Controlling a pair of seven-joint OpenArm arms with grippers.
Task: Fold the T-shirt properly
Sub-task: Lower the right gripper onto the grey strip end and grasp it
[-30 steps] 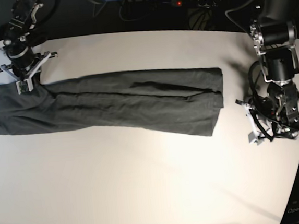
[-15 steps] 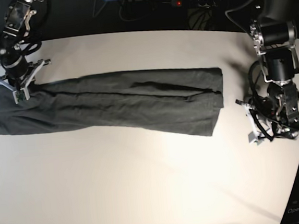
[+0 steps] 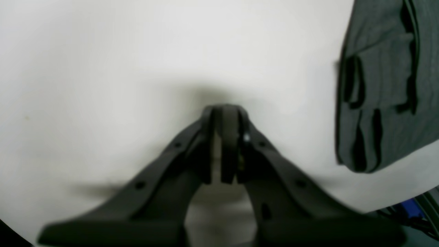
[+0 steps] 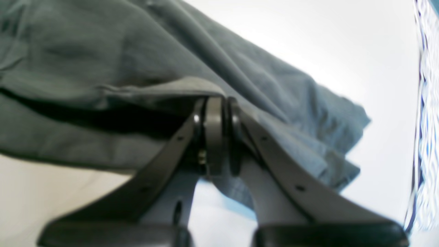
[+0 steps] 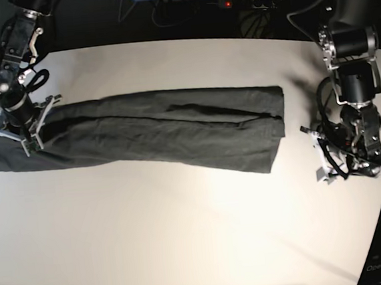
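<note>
The T-shirt (image 5: 143, 134) lies stretched across the table (image 5: 199, 242) from side to side, the right claw (image 5: 24, 130) upon its end at the base view's left, and the left claw (image 5: 326, 167) on the table just beyond its other end.

We are seeing the T-shirt (image 5: 149, 133) showing as soft matt dark grey cloth, lightly wrinkled, the table (image 5: 186, 243) looking smooth, white and faintly sheeny, the right gripper (image 4: 216, 103) and left gripper (image 3: 224, 111) appearing as matt black plastic.
</note>
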